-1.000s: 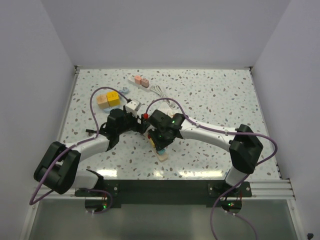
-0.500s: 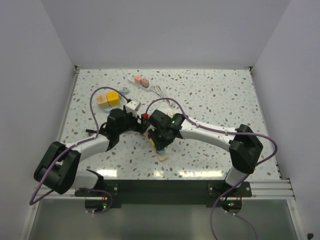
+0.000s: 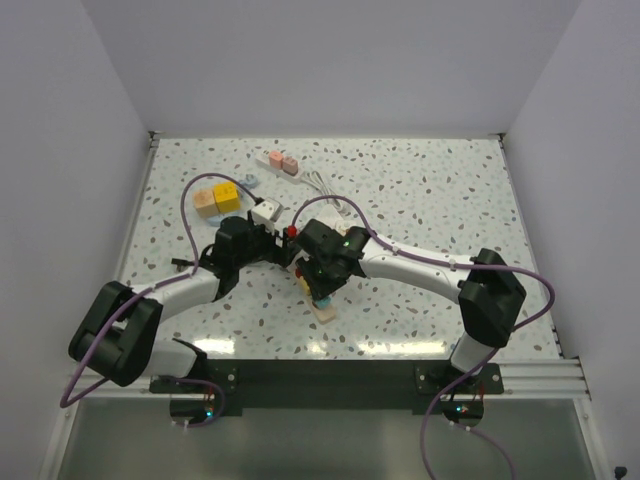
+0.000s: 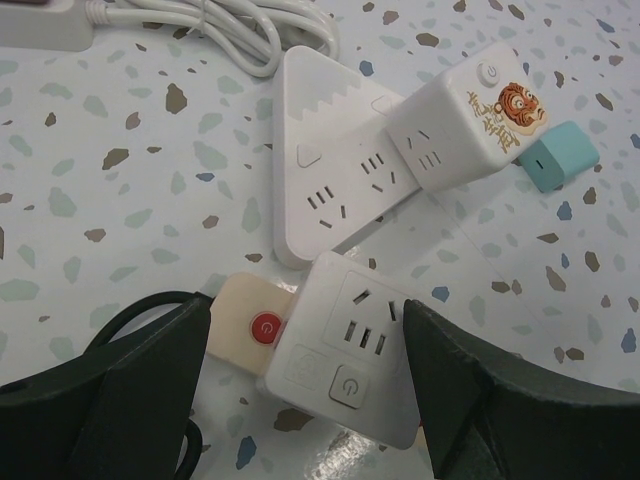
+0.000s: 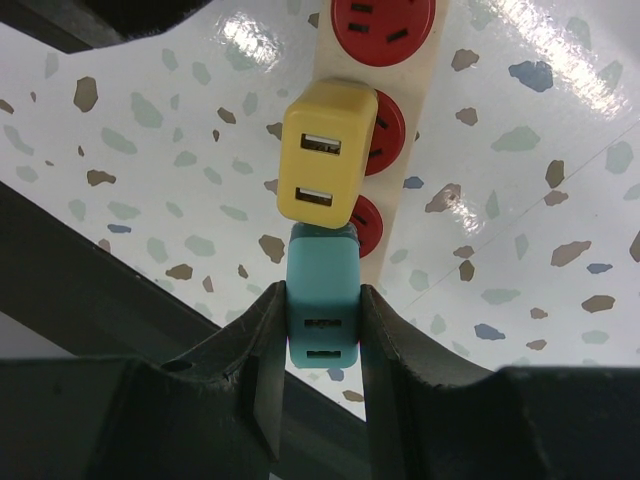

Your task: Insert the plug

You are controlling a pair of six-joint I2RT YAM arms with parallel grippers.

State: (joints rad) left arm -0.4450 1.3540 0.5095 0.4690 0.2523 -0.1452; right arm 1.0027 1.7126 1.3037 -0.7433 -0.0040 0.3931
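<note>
In the right wrist view my right gripper (image 5: 322,320) is shut on a teal plug (image 5: 322,290), held upright over the beige power strip (image 5: 428,80) with red sockets. The plug sits just below a yellow plug (image 5: 328,150) seated in the strip's middle socket, and it partly covers the red socket (image 5: 368,228) beside it. My left gripper (image 4: 305,370) spans the strip's switch end (image 4: 250,330) and a white socket block (image 4: 350,345). One finger presses on each side. From above, both grippers (image 3: 318,285) (image 3: 272,245) meet at mid-table.
A white triangular strip (image 4: 320,170) carries a tiger-printed cube (image 4: 460,120), with a small teal adapter (image 4: 558,155) and coiled white cable (image 4: 230,30) nearby. Yellow and peach cubes (image 3: 218,199) and a pink-socket strip (image 3: 280,162) lie farther back.
</note>
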